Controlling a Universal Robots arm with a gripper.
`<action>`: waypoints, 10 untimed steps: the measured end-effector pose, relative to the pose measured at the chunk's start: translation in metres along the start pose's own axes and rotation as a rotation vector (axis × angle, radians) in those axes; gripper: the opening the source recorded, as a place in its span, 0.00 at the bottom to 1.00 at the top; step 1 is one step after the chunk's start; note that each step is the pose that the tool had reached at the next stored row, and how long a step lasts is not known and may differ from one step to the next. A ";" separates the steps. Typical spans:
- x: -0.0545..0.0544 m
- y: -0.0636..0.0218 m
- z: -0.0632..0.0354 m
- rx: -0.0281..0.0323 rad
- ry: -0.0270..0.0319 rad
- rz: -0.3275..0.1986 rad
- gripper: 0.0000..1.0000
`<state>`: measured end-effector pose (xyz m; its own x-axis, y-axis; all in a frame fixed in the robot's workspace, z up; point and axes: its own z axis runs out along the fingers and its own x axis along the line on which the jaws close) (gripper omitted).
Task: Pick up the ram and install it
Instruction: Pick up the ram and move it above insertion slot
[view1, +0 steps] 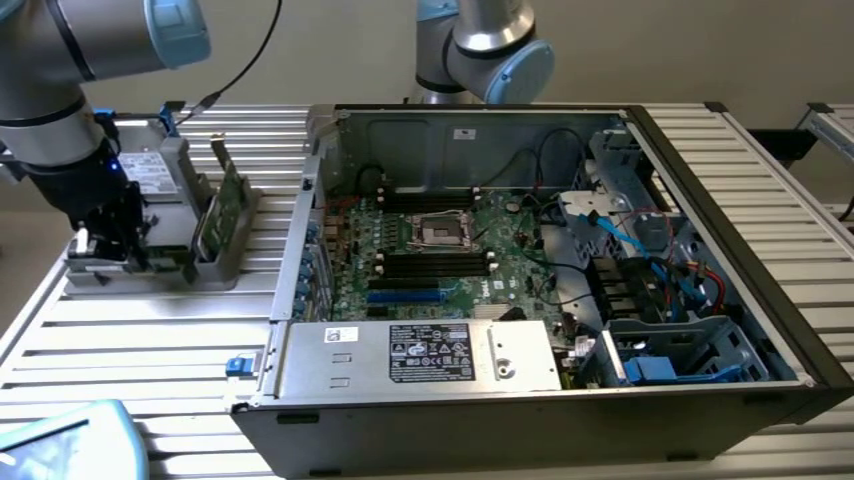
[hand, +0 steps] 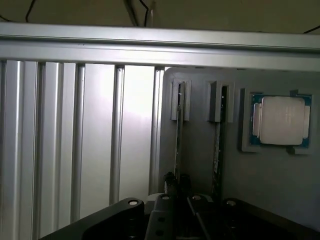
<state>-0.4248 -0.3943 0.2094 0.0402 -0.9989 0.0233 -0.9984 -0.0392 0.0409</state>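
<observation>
At the exterior view's left, the gripper (view1: 114, 250) sits low over the grey holder (view1: 200, 272). It is nearly closed and seems to pinch the ram (hand: 178, 145), which stands on edge in its slot. A skewed lift could bind it or knock the second memory stick (hand: 217, 150) just beside. The wrist view shows that grip and a processor (hand: 282, 120); the exterior view shows the motherboard (view1: 454, 240), well apart.

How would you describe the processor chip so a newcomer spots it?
On the exterior view's left of the open computer case stands a grey holder. The processor chip lies flat in its square recess, a silver square, unlike the two thin ram sticks on edge beside it.
</observation>
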 end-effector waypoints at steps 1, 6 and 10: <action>0.000 0.0000 -0.0008 -0.0004 0.0022 0.000 0.14; 0.000 -0.0001 -0.0048 -0.0028 0.0131 -0.002 0.14; 0.000 -0.0004 -0.0086 -0.0045 0.0191 -0.003 0.14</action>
<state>-0.4240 -0.3943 0.2179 0.0443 -0.9981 0.0423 -0.9981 -0.0424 0.0456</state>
